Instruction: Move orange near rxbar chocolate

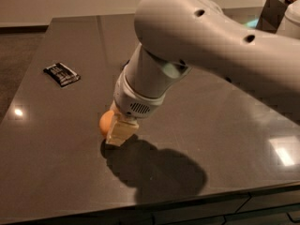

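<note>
The orange (106, 123) is held just above the dark table (56, 172), left of centre and toward the front. My gripper (121, 131) is just above the table, holding the orange between its fingers and covering part of it. The rxbar chocolate (62, 74), a black wrapper with white stripes, lies flat at the far left, well apart from the orange. My large white arm (197, 46) reaches in from the upper right and hides the table behind it.
A dark box (274, 11) and a white container (293, 18) stand at the back right corner. The table's front edge (187, 198) runs just below the arm's shadow. The left edge is close to the bar.
</note>
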